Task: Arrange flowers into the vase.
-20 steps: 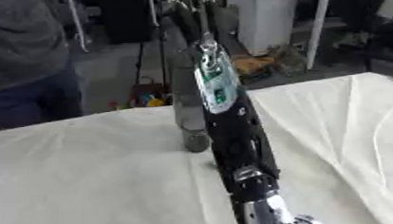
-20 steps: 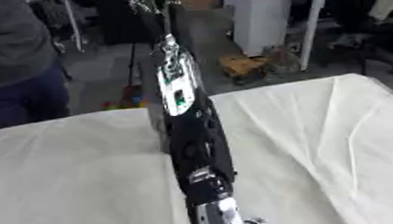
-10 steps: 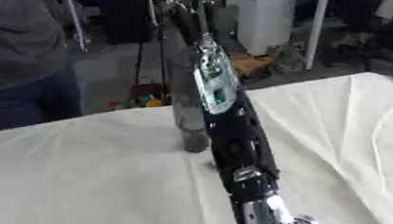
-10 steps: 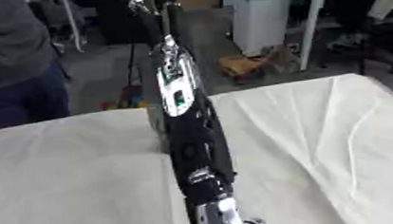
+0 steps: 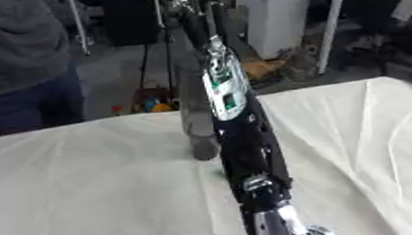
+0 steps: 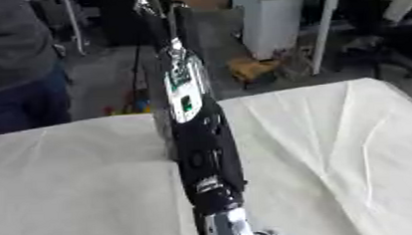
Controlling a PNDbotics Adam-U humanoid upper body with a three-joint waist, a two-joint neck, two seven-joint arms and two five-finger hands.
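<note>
- The room behind is a busy workshop, with chairs and a white bin past the far edge; in front lies a table (image 5: 91, 194) under a white cloth.
- One black and silver arm (image 5: 241, 138) reaches up the middle from the bottom edge. Which arm it is, I cannot say.
- The hand at its far end is hard to see against the dark room, so I cannot tell if the fingers are apart or together, or if they hold a flower.
- The vase (image 5: 198, 120) — tall, thin and grey — stands upright near the far edge, just beside the arm and partly hidden by it.
- No flower shows clearly anywhere.
- My guess: the arm is stretched high over the vase so a stem can go down into its mouth.
- A person in dark clothes stands at the far left, not touching anything.
</note>
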